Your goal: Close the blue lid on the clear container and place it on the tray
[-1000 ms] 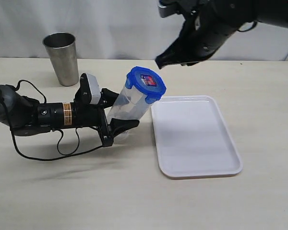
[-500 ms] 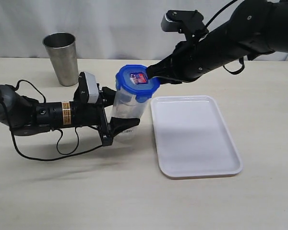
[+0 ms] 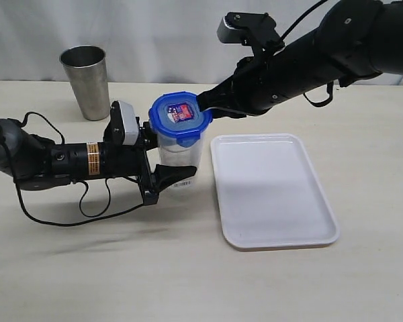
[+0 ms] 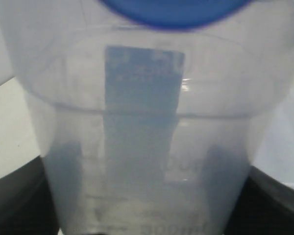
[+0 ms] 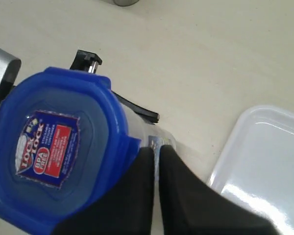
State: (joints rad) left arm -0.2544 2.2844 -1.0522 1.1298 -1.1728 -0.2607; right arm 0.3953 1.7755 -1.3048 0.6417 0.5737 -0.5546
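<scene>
**Exterior view.** The tall clear plastic container [image 3: 178,159] stands about upright near the middle of the tabletop [image 3: 121,268]. It is just beside the long edge of the flat white rectangular tray [image 3: 275,194] and not on it. The left tool [image 3: 160,159] lies low along the tabletop, its fingers spread and clamped around the container's lower body. The bright blue snap-lock lid [image 3: 180,117], sticker side up, sits on the container's mouth. The right tool [image 3: 205,102] reaches down from the far side, its tips together and touching the lid's rim on the tray side. A grey steel cup [image 3: 86,80] stands well apart, toward the far edge.

**Left wrist view.** The container [image 4: 147,156] fills the picture, with the lid [image 4: 171,10] above it. The left tool's dark fingers [image 4: 14,200] flank its base on both sides. A barcode sticker [image 4: 143,98] shows blurred through the wall.

**Right wrist view.** The right tool [image 5: 157,154] has its two fingers pressed shut against each other, and they bear on the lid [image 5: 54,147] at one flap. A strip of container wall [image 5: 157,136] shows below, and a corner of the tray [image 5: 264,161] is nearby.

**Step in hand.** This looks like the closing step, with the lid seated and the flaps being pushed down. Whether any flap has latched cannot be told. The next move probably calls for firm downward pressure on each flap while the left tool steadies the body. After that comes a lift across onto the tray.
</scene>
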